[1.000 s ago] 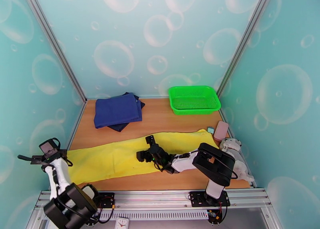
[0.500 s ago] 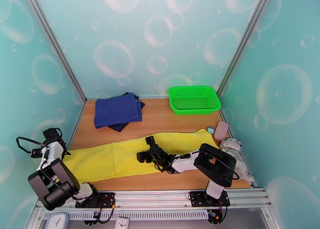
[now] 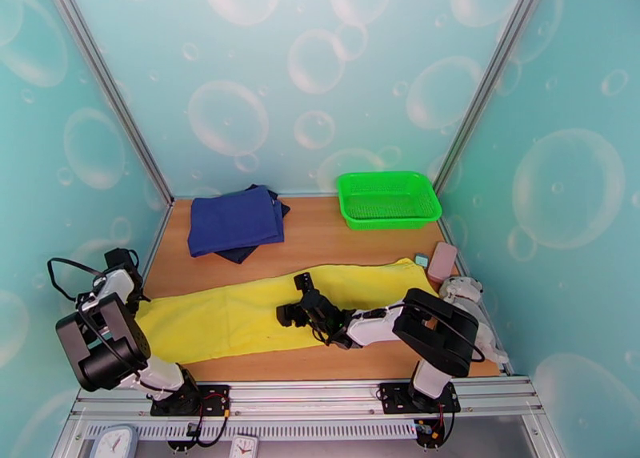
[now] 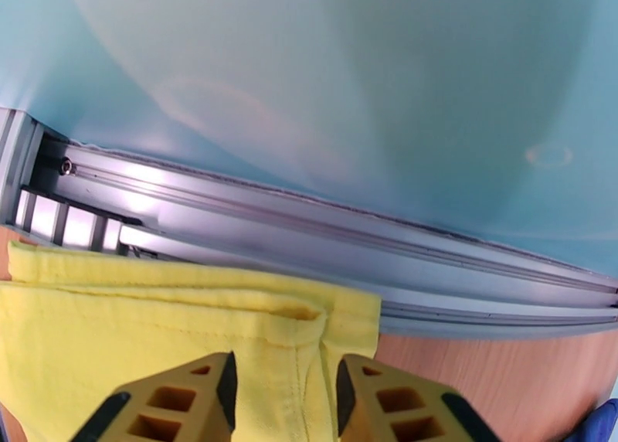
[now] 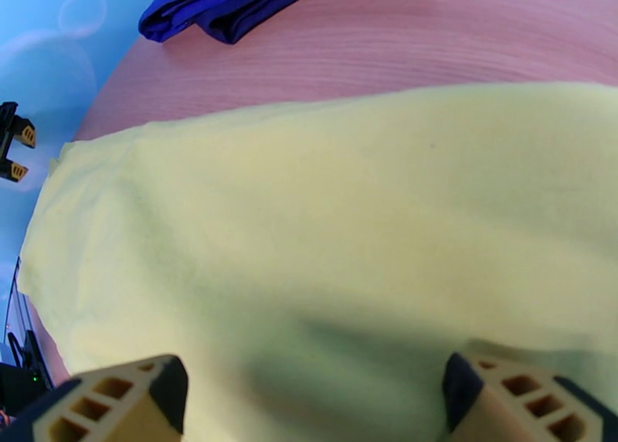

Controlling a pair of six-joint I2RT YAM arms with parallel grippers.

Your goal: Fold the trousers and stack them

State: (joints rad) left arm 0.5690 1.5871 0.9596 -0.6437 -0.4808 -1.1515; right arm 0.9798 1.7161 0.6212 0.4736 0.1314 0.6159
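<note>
1. The trousers (image 3: 232, 315) are laid lengthwise across the near half of the table (image 3: 320, 231), from the left edge towards the right wall.
2. A stack of folded garments (image 3: 234, 221) is placed behind the trousers, at the far left of the table and apart from them.
3. A basket (image 3: 388, 199) is set in the far right corner, to the right of the folded garments and behind the right end of the trousers.
4. The left gripper (image 4: 286, 378) is positioned at the left end of the trousers, just before the rail (image 4: 309, 235) of the left wall, with a cloth edge lying between its parted fingers.
5. The right gripper (image 5: 309, 382) is held over the middle of the trousers, its fingers spread wide apart.
</note>
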